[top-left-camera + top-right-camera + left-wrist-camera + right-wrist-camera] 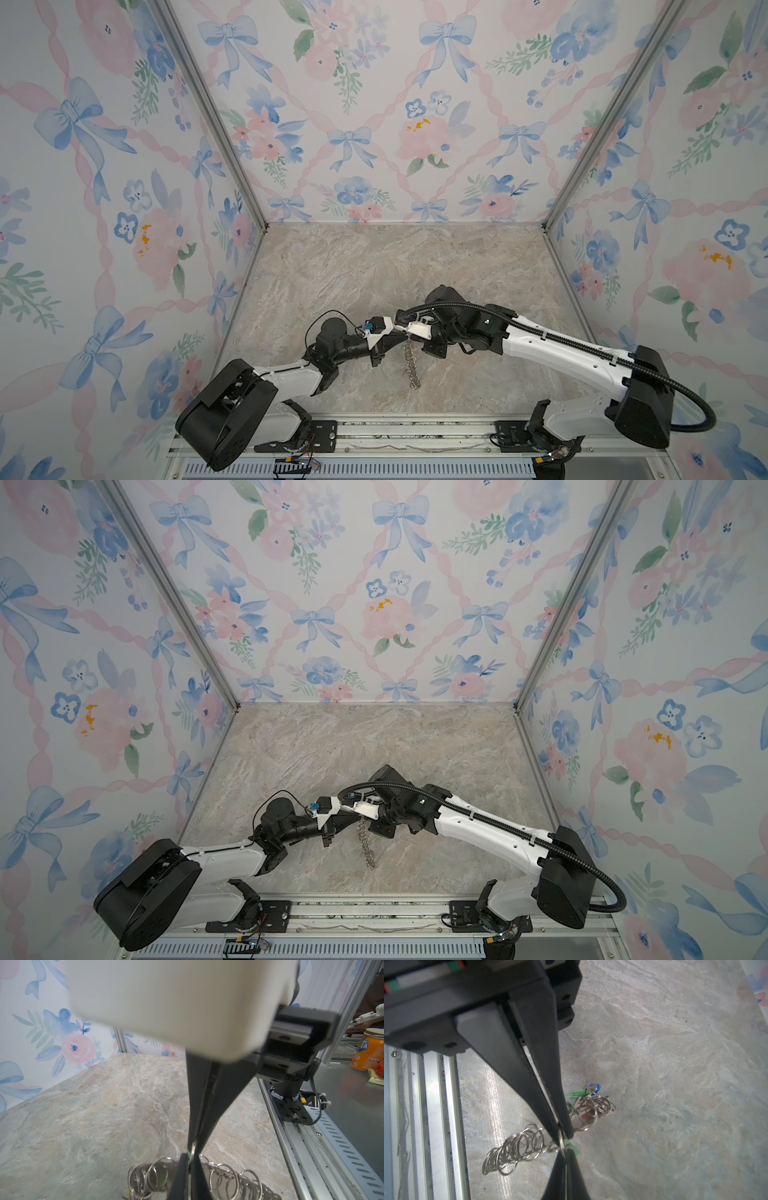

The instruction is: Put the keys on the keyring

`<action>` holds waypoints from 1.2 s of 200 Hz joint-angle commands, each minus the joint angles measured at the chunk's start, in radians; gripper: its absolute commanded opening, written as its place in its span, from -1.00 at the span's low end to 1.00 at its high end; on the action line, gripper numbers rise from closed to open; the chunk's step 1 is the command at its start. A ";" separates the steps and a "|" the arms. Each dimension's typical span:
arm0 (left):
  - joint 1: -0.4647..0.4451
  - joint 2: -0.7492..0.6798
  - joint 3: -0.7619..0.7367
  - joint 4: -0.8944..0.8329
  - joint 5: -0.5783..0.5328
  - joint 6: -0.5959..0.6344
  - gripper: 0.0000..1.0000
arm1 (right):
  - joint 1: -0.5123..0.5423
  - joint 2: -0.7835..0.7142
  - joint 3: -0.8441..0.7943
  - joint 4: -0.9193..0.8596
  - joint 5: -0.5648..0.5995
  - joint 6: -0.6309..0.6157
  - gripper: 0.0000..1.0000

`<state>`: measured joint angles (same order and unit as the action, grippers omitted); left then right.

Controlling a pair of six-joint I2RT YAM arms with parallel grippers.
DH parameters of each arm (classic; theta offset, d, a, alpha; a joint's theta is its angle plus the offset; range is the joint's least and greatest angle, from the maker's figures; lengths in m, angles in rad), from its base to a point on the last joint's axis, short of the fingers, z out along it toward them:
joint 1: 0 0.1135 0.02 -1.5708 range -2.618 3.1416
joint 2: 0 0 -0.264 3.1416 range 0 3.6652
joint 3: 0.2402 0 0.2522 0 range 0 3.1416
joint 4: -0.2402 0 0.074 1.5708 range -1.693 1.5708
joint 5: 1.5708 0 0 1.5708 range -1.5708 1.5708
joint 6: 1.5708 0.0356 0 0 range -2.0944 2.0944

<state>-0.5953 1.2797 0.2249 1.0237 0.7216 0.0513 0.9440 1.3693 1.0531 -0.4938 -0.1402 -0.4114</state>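
So both arms meet over the middle of the marble-look tabletop (374, 270), nearer its front edge. The keyring (412, 365) shows edge-on in both top views, like a little chain running from the fingertips toward that front edge. I can't tell if its low end rests on the surface or dangles. In the right wrist view the right gripper (562, 1135) has its jaws pinched together on one thin wire ring (562, 1142) of the keyring. The left gripper (565, 1153) comes at it tip to tip, jaws closed on what looks like the green key (572, 1147). A bunch of other keys (589, 1103) with blue, green and red heads already sits among the rings further along.

What worries me is that both grips are right at the fingertips, on tiny slippery stuff. If the wire ring twists in the right jaws, the whole rim of rings swings and the opening is lost. If the left arm pushes off-axis, the green key could pivot or pop out and drop onto the table. The two sets of tips are nearly touching too, so a small misalignment means finger on finger, not key into ring.
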 commanded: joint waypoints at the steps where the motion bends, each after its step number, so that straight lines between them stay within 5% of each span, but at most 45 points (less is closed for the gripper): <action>1: -0.006 0.005 0.020 0.018 -0.018 -0.028 -1.00 | -0.033 -0.092 -0.092 0.152 -0.116 0.011 -0.74; 90: -0.016 0.079 -0.011 0.231 0.001 -0.115 -1.00 | -0.196 -0.224 -0.415 0.645 -0.426 0.123 -0.72; 240: -0.034 0.161 -0.047 0.473 0.003 -0.164 -1.00 | -0.219 -0.166 -0.448 0.717 -0.488 0.172 -0.70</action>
<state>-0.6228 1.4227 0.1894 1.3705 0.7151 -0.0826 0.7338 1.1843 0.6285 0.1993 -0.5919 -0.2607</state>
